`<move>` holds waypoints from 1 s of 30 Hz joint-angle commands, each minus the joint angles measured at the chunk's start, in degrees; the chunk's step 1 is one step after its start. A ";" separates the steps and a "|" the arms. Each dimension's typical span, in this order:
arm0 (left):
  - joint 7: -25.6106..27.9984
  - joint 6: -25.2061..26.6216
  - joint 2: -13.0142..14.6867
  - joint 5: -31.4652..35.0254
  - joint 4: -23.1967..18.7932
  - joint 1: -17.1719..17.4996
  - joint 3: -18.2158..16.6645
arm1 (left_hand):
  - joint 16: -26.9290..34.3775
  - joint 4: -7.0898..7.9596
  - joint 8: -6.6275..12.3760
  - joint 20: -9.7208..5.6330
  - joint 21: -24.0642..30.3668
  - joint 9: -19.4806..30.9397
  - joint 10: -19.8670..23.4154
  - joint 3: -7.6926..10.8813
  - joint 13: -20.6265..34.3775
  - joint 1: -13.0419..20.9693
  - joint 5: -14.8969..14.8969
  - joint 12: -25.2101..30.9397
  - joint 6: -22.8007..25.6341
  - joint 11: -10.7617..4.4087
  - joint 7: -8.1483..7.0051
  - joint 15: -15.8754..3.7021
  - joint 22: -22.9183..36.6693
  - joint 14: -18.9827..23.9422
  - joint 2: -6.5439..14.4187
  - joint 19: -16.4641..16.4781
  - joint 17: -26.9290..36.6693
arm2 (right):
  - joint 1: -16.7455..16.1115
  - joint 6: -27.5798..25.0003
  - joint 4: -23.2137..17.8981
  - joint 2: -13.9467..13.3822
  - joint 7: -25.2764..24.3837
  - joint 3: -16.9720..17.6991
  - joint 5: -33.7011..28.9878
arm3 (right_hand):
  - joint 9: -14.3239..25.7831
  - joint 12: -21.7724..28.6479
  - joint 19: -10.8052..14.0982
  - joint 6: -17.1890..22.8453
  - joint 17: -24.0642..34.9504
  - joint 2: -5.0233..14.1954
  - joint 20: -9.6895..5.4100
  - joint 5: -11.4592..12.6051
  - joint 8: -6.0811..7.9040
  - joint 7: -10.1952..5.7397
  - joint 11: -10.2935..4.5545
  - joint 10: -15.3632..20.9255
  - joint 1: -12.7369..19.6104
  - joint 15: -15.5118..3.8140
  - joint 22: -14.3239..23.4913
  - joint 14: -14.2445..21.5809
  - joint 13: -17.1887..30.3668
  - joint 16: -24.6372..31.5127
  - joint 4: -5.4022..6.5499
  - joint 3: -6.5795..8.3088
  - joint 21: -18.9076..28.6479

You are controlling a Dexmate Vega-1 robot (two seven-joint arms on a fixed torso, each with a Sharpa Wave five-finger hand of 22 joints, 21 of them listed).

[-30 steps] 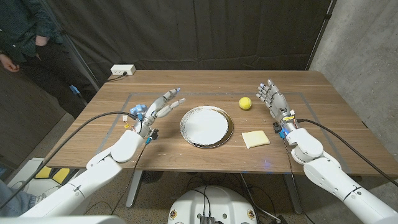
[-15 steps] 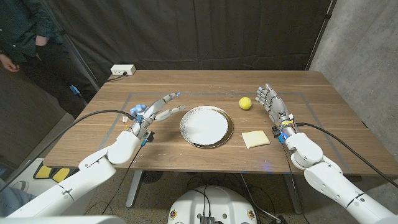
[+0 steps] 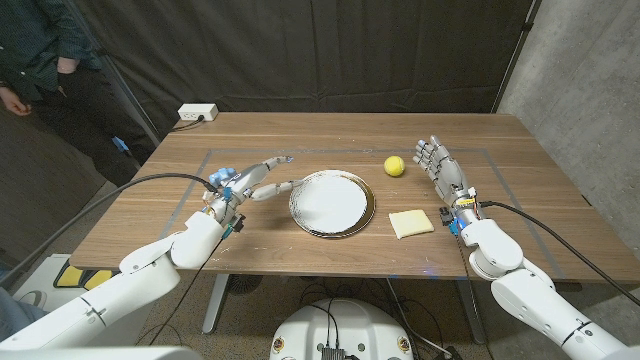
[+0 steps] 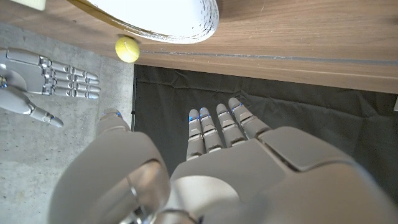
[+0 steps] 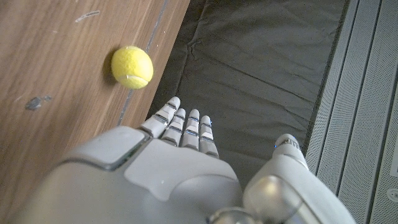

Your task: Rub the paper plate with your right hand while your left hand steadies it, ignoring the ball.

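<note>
Plate (image 3: 331,203) sits mid worktop (image 3: 300,140), white with a shiny rim. Left hand (image 3: 250,182) just left of it, fingers (image 3: 275,186) spread apart and reaching toward the rim, holding nothing; contact with the rim can't be told. Right hand (image 3: 443,170) at the right side, upright, fingers apart, empty, well apart from the plate. Ball (image 3: 395,166), yellow, lies far-right of the plate, between plate and right hand. Pale yellow sponge (image 3: 411,223) lies right of the plate, nearer. Person (image 3: 40,50) stands far left.
</note>
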 commanded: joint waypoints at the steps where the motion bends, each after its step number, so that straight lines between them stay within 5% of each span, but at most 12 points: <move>1: -1.83 0.86 1.51 5.14 -0.06 -2.07 3.24 | 0.55 0.32 0.47 -3.32 0.50 0.23 1.78 -0.49 0.20 0.63 -0.23 0.55 1.88 -0.09 -0.07 -3.18 0.11 1.90 0.01 1.70 0.18 | 0.14 -1.82 -1.21 -0.32 0.16 -0.36 -0.53 | 0.16 0.23 0.66 0.42 -0.04 0.12 -1.73 -0.16 0.27 -0.13 -0.23 0.47 0.78 -0.06 0.28 0.43 0.12 0.17 -0.19 0.07 0.02; 18: -4.71 5.79 6.39 11.06 -4.44 -0.24 4.27 | 1.20 0.48 2.20 -2.64 1.72 0.20 11.07 -1.59 0.19 1.03 -0.07 1.74 11.96 -0.50 -0.63 -4.01 0.13 9.48 0.07 8.41 0.10 | 0.40 -4.39 -2.90 -0.83 -0.27 -0.58 -0.39 | 0.17 0.23 0.47 0.39 -0.02 0.36 -1.52 -0.29 0.22 -0.16 -0.08 0.54 1.05 0.07 0.29 0.39 0.12 0.13 -0.26 0.12 -0.09; 30: -6.83 3.79 8.09 11.99 -4.26 -0.65 5.85 | 1.09 0.46 2.18 -2.80 1.83 0.19 12.04 -1.73 0.20 1.22 -0.04 1.66 12.94 -0.42 -0.65 -4.11 0.12 10.29 0.10 9.37 0.09 | 1.78 -4.83 -2.22 -0.55 0.62 -1.67 -0.08 | 0.17 0.25 0.35 0.40 0.00 0.49 -1.46 -0.40 0.19 -0.23 -0.08 0.60 1.24 0.16 0.30 0.47 0.13 0.14 -0.32 0.14 -0.16</move>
